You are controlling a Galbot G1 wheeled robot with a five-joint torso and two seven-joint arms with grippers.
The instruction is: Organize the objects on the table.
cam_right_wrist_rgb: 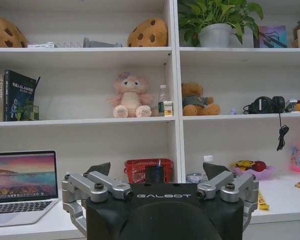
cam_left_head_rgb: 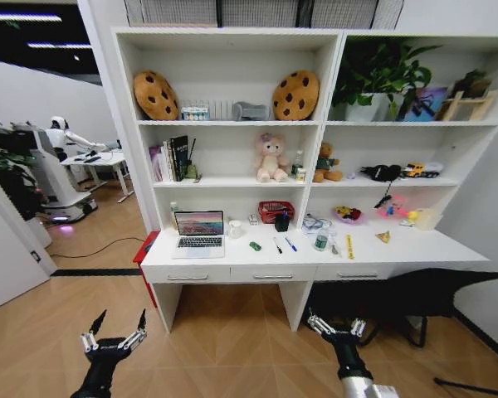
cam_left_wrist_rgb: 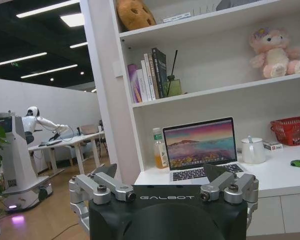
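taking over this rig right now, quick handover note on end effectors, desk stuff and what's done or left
Left end effector open, empty, above desk height, well short of the long white desk.
Right end effector open, empty, also above desk height and short of the desk.
On the desk: open silver laptop at its left end; tiny green toy car, black pen and blue pen mid-desk; small white-capped bottle to their right.
Done: nothing appears picked up.
Left: everything.

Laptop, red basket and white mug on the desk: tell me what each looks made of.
Laptop: looks like matte silver metal, judging by the even grey palm rest and thin lid; the screen is lit and glossy.
Red basket: probably plastic or coated wire, since it is an open mesh you can see through.
White mug: likely glazed ceramic, smooth and opaque with a faint sheen.
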